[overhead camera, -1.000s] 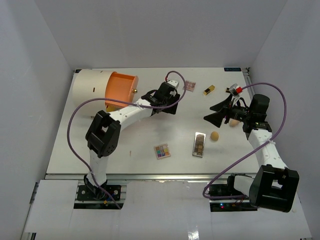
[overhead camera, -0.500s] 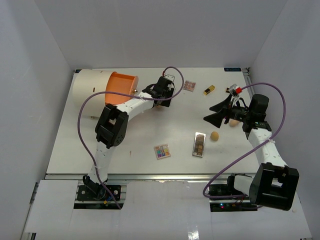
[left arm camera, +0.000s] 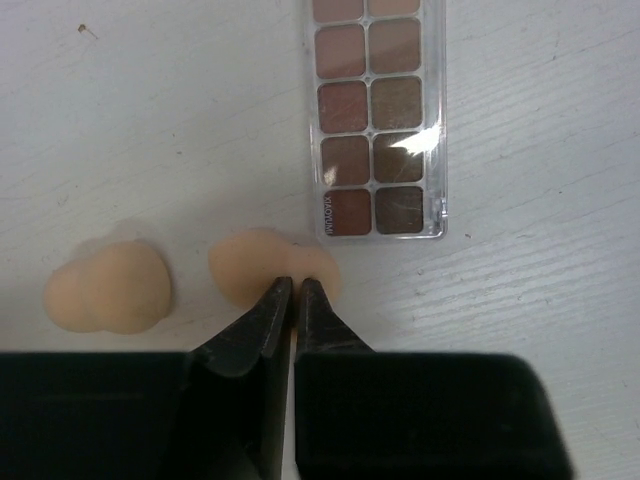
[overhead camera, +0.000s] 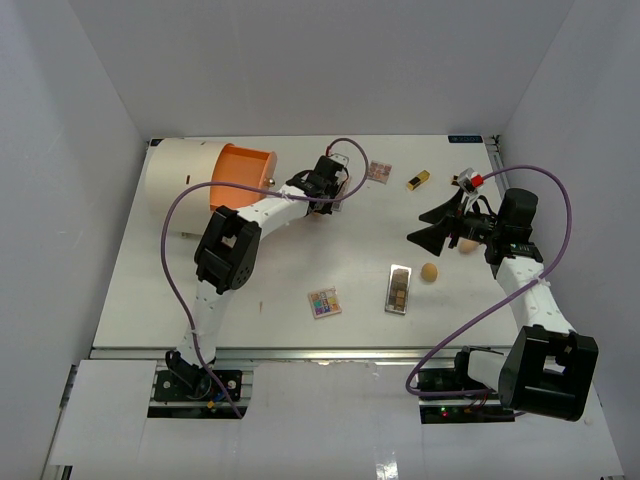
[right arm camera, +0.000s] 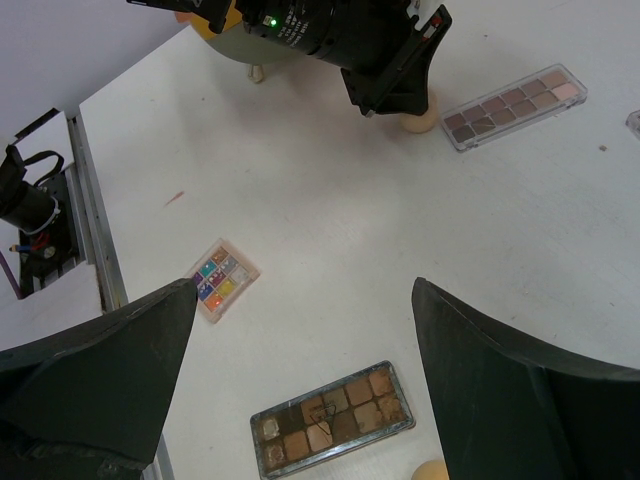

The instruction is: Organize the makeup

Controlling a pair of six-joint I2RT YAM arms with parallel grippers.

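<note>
Left gripper [left arm camera: 295,288]: fingers drawn almost together, only a thin slit between them. The tips sit on the near edge of a tan sponge [left arm camera: 268,264]. Cannot tell whether any of the sponge is pinched.
Tan sponge: soft, rounded, matte peach-beige, lying on the white table [left arm camera: 530,290].
Second sponge [left arm camera: 108,288]: same colour, lumpier, lying apart to the left in the left wrist view.
Long palette [left arm camera: 378,120]: clear plastic case with two columns of brown and rose squares. It lies just beyond the tan sponge, its printed end close to it.

Right gripper [right arm camera: 303,290]: fingers spread wide, nothing between them, held above the table on the right side.
Below it in the right wrist view:
- Small square palette [right arm camera: 222,279] with bright multicoloured squares.
- Dark palette [right arm camera: 332,415] with brown and tan pans.

Overhead view: gold-black lipstick tube [overhead camera: 418,180] lies near the far edge. A round sponge [overhead camera: 429,272] rests just right of the dark palette.
</note>
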